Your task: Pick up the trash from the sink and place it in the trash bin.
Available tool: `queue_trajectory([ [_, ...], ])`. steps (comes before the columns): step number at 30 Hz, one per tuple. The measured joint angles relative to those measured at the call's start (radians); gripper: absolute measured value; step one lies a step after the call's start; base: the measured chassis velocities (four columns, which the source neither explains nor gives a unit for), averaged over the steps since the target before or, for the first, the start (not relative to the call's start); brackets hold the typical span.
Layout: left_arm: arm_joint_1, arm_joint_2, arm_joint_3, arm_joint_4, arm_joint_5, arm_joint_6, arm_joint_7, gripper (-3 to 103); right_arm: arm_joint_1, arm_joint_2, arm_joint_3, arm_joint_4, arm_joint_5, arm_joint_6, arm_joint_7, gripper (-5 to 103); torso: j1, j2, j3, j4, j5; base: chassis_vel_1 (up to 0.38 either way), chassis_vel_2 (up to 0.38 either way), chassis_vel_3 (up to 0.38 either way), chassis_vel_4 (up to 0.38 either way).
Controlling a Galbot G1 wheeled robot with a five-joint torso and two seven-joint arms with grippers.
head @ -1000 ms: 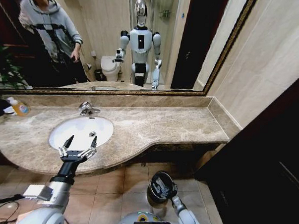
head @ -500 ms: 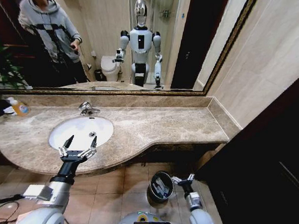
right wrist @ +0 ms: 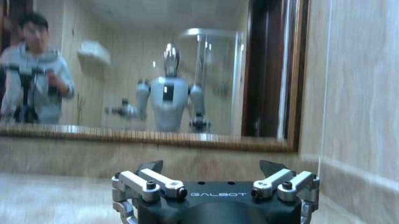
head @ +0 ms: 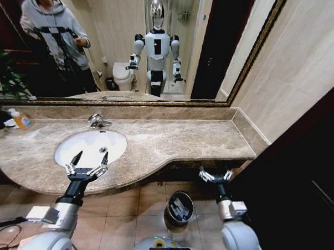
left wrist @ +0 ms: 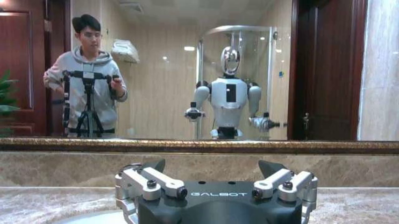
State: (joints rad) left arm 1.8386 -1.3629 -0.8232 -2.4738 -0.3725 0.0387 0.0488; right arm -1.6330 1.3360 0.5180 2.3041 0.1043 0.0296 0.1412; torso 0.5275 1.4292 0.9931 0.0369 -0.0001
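Several trash (head: 179, 209) pieces lie in the trash bin (head: 171, 215), below the right gripper (head: 216, 175), jaws spread empty.

Bathroom, beige stone finish.
Marble counter (head: 177, 139) beneath gilt-framed wall mirror (head: 131, 46); tan floor tiles (head: 124, 212); beige tiled wall (head: 302, 64) at right; dark wood door (head: 297, 186) near right.
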Motion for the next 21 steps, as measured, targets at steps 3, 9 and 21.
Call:
queue_trajectory([
  [3,0.000,0.000,0.000,0.000,0.000,0.000,0.000,100,0.019,0.013,-0.002,0.056,-0.006,-0.035,-0.002,100,0.000,0.000,0.000,-0.0001,0.0000,0.000,0.000,0.000,0.000],
  [9,0.000,0.000,0.000,0.000,0.000,0.000,0.000,100,-0.003,0.027,-0.027,0.116,-0.035,-0.042,-0.019,100,0.000,0.000,0.000,-0.0001,0.0000,0.000,0.000,0.000,0.000],
  [21,0.000,0.000,0.000,0.000,0.000,0.000,0.000,100,-0.104,0.087,-0.064,0.123,-0.155,0.078,-0.015,100,0.000,0.000,0.000,-0.0002,0.0001,0.000,0.000,0.000,0.000],
])
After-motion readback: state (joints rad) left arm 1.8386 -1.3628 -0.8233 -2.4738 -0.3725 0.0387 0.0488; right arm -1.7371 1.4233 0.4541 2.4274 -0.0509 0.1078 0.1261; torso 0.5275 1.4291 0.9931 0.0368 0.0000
